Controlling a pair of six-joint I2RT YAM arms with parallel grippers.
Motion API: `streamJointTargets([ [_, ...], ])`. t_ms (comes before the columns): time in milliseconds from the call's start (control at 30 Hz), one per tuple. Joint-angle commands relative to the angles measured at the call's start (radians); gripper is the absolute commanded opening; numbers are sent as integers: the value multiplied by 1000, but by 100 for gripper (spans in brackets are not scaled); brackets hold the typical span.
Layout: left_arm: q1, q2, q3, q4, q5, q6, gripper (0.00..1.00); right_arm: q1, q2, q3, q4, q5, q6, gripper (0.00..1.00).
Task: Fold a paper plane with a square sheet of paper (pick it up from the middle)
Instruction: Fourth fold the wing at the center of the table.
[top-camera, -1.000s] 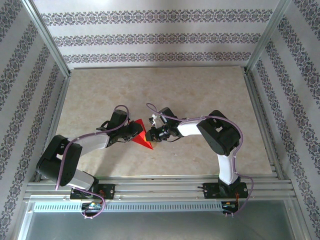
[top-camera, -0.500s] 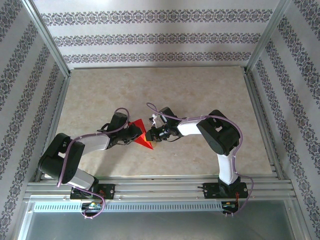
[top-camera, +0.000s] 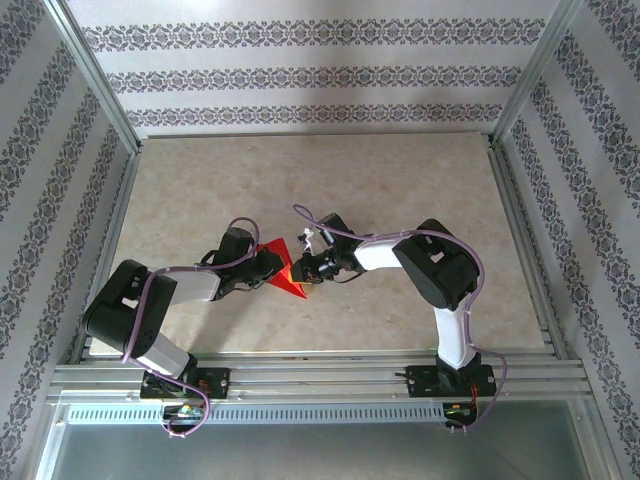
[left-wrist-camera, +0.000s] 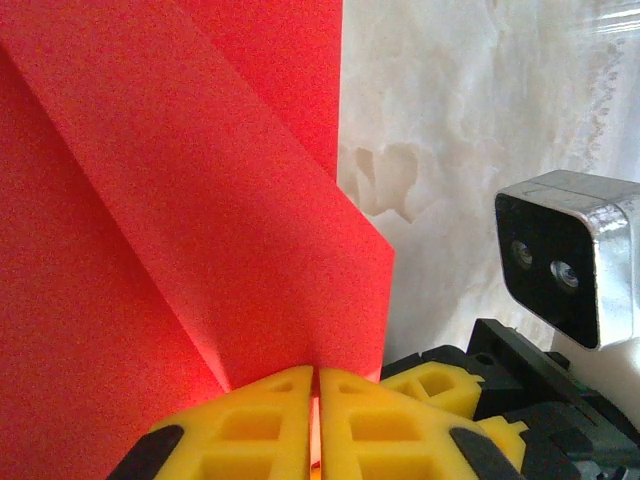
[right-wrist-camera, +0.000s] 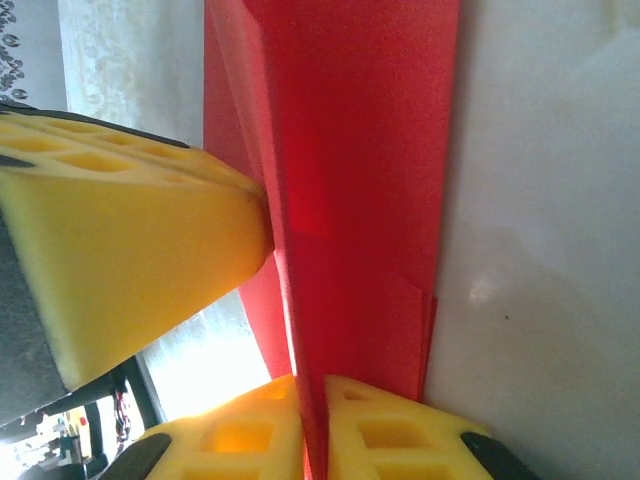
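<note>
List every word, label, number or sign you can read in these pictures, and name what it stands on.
None: no text, number or logo can be read.
Red paper: plain, unprinted.
Left pincer and right pincer: plain yellow, no marking.
Silver camera housing: no label visible.
Wallpaper: ornament only, no letters.

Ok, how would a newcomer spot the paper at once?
Look at the beige table, where both arms meet. There the left gripper and right gripper each pinch the folded paper. It is the only red thing, a pointed wedge.
</note>
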Motion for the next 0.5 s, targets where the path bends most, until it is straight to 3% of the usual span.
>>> streamJointTargets([
  [0,14,18,-9,53,15,7,11,-4,68,-12,-78,79,-20,16],
  [467,21,49,-16,77,19,1,11,-9,69,-14,-85,80,-16,18],
])
